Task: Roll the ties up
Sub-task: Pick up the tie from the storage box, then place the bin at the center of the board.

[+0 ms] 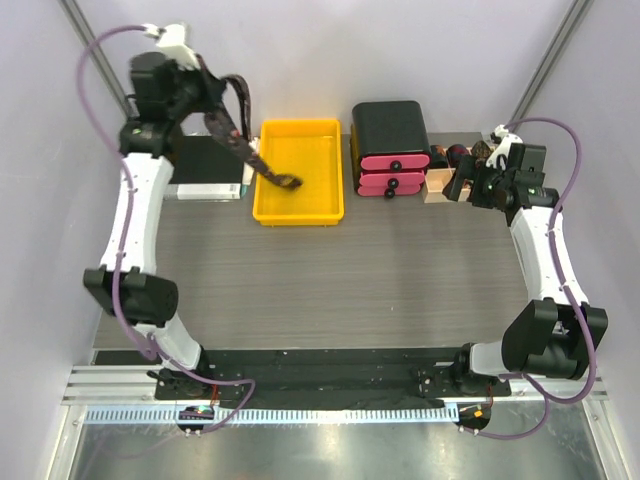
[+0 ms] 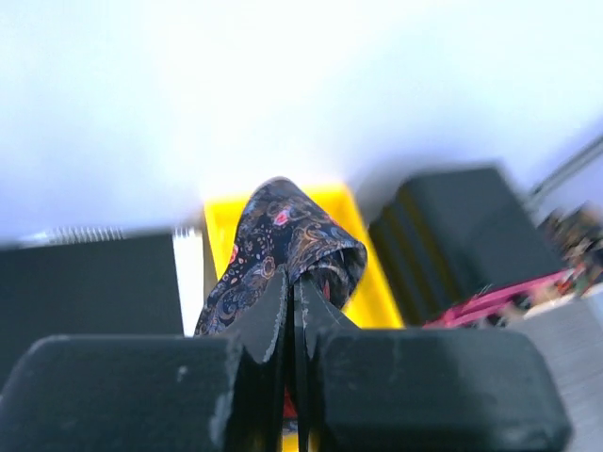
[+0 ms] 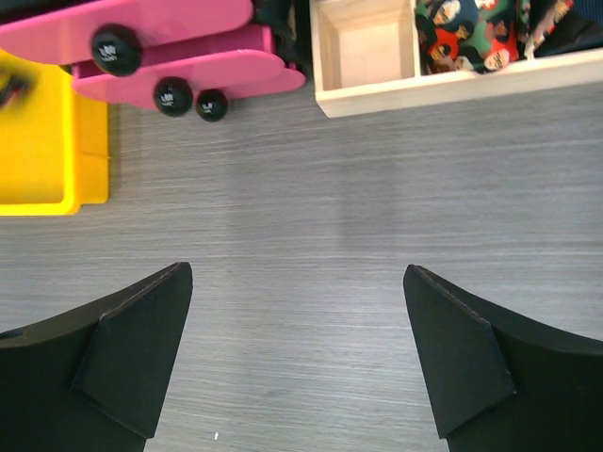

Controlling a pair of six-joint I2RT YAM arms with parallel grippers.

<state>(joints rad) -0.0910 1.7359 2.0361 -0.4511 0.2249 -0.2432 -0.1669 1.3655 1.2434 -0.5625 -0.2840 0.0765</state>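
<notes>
A dark tie (image 1: pixel 232 135) with small red and orange paisley specks hangs from my left gripper (image 1: pixel 213 98), which is raised at the back left. Its lower end trails into the yellow bin (image 1: pixel 298 216). In the left wrist view the fingertips (image 2: pixel 273 311) are pressed together on a fold of the tie (image 2: pixel 283 231), so the left gripper (image 2: pixel 294 287) is shut on it. My right gripper (image 1: pixel 468 183) hovers over the table at the back right. It is open (image 3: pixel 295 273), with only bare tabletop between its fingers.
A black drawer unit (image 1: pixel 390 122) with pink drawers (image 3: pixel 141 28) stands right of the bin. Beside it, a wooden box (image 3: pixel 367 92) holds rolled patterned fabric (image 3: pixel 462 38). A black and white box (image 1: pixel 207 172) lies left of the bin, below the left gripper.
</notes>
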